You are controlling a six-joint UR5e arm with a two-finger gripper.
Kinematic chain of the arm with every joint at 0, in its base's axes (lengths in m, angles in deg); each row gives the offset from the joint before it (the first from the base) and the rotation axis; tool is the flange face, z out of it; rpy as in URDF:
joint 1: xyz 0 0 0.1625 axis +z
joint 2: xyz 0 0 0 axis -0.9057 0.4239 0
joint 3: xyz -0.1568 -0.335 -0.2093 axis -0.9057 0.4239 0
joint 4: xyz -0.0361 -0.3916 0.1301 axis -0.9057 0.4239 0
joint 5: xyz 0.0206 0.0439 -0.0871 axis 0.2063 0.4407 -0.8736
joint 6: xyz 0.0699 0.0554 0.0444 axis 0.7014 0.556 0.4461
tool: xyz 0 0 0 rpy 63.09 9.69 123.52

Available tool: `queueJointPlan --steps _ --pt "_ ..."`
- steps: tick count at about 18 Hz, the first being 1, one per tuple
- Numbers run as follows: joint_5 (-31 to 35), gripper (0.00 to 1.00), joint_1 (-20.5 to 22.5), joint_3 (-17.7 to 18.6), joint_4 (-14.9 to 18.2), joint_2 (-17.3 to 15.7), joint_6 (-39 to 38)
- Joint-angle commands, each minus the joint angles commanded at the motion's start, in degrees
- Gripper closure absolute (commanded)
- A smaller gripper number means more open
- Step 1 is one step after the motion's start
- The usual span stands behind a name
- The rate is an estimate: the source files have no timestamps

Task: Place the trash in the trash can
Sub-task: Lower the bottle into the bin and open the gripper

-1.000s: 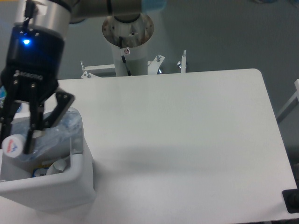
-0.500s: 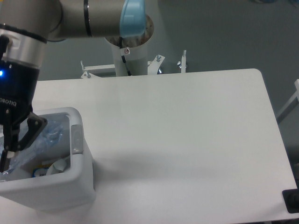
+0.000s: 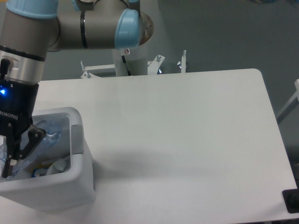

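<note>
The trash can (image 3: 56, 190) is a white rectangular bin at the table's front left corner. My gripper (image 3: 17, 151) reaches down toward it from above, its dark fingers (image 3: 31, 139) still above the rim. A clear bluish plastic bottle (image 3: 47, 131) is held tilted over the bin and passes between the fingers, which stay closed on it; its cap is hidden. A crumpled white piece (image 3: 59, 165) rests on the bin's floor beside a small blue and yellow item (image 3: 37, 172).
The white table (image 3: 187, 130) stretches to the right of the bin. The arm's base post (image 3: 129, 51) and metal brackets (image 3: 182, 63) stand behind the back edge. A black object (image 3: 292, 200) sits off the front right corner.
The gripper has carried the bottle down toward the bin, still above it, and shifted left. The bottle's cap has dropped out of sight.
</note>
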Motion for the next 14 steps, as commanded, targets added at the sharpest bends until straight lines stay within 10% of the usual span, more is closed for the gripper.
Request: queueJointPlan --steps 11,14 --pt "0.1 0.54 -0.2 2.6 0.1 0.0 0.0" --pt "0.2 0.29 -0.1 2.7 0.0 -0.2 0.1"
